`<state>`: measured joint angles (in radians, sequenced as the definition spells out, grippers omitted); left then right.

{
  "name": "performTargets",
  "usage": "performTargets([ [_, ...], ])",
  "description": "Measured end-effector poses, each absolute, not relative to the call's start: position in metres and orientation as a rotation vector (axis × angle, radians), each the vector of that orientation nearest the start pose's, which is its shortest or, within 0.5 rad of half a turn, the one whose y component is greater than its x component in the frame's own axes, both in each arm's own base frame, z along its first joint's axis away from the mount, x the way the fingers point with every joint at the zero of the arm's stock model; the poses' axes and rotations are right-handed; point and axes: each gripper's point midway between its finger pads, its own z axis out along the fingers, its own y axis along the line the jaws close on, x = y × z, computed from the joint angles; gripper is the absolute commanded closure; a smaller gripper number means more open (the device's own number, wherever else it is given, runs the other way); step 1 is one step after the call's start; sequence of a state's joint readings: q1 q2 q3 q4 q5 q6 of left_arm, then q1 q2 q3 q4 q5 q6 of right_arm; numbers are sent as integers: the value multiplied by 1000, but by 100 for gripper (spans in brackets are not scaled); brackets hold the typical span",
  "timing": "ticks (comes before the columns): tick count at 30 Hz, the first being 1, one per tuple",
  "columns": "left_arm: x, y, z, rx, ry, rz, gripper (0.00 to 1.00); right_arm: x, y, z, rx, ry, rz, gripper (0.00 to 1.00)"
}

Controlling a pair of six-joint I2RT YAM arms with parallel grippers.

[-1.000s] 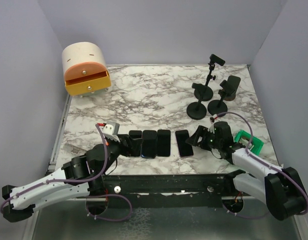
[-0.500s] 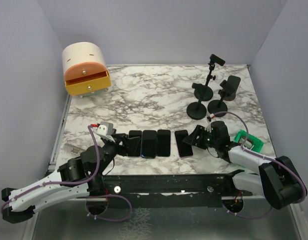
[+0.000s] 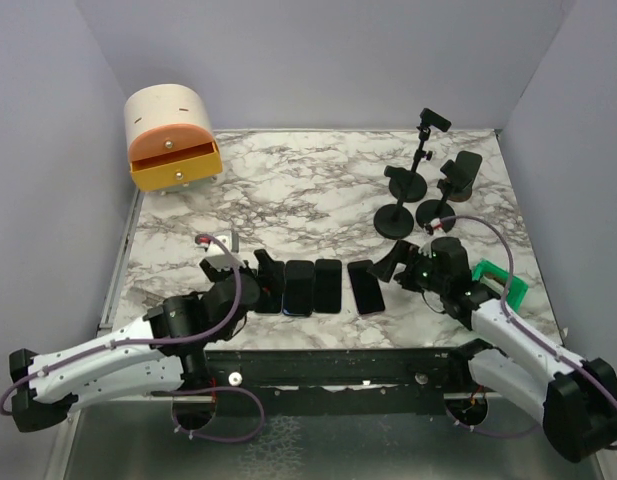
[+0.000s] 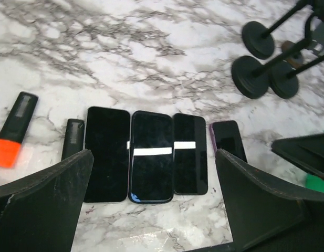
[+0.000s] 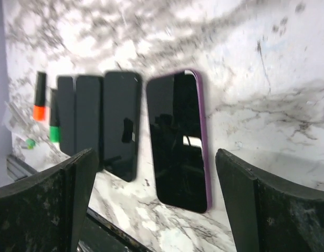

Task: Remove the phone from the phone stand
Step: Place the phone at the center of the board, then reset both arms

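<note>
Backed right tool [image 3: 393, 265] off and up; spread wide, pinching nothing. Let go of purple-cased phone [image 3: 365, 287], flat on worktop [image 3: 308, 200], end of phone row [image 3: 299, 287], apart from bare stands [image 3: 395, 220]. Nudged left tool [image 3: 260, 275] forward, spread too. Likely done.

Phones lined up on the desk
A row of phones [image 3: 313, 287] lies along the near edge of the desk [image 3: 308, 190]; phone stands [image 3: 393, 220] behind right, drawer box [image 3: 171, 140] far left

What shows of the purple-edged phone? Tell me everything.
The purple-edged phone is a thin slab: glossy black screen, dark and reflecting, inside a purple rim with rounded corners. It lies flat, face up on the marble table, at the right end of the row of phones, a narrow gap from its neighbour. The right gripper is open over it, holding nothing.
</note>
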<state>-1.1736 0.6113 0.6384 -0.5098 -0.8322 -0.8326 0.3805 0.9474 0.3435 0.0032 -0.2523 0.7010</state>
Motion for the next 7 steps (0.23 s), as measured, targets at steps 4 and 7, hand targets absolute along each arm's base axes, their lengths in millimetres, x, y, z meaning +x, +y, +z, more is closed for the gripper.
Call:
performTargets([
  [4, 196, -171, 205, -311, 1976, -408, 1, 247, 161, 130, 213, 2171, 818, 0],
  [7, 196, -173, 205, -342, 1995, -391, 1, 253, 158, 163, 206, 2101, 806, 0],
])
